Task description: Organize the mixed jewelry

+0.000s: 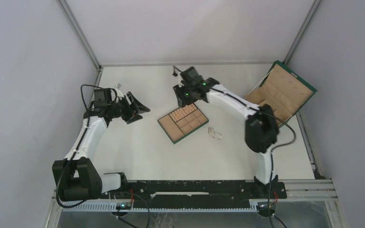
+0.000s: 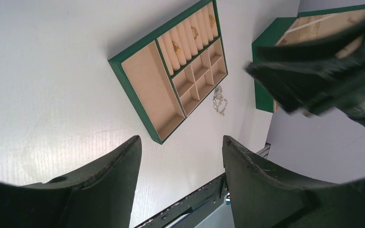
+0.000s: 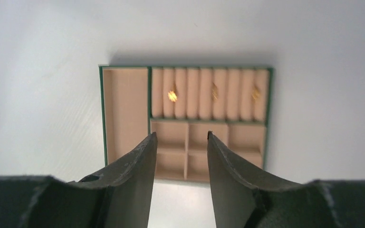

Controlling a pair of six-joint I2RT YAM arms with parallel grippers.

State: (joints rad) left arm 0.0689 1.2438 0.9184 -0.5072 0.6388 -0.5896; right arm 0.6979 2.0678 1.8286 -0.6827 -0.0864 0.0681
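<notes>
The table carries a tray, chain tangle, and box.

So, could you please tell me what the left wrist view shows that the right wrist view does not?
Only the left wrist view shows the small silvery chain tangle on the white table beside the tan compartmented tray with green edge, the large green box with tan lining, and the black right arm. Only the right wrist view shows its own open jaws overlapping the tray's square compartments. Both show the tray and three small gold pieces in its ring slots.
</notes>
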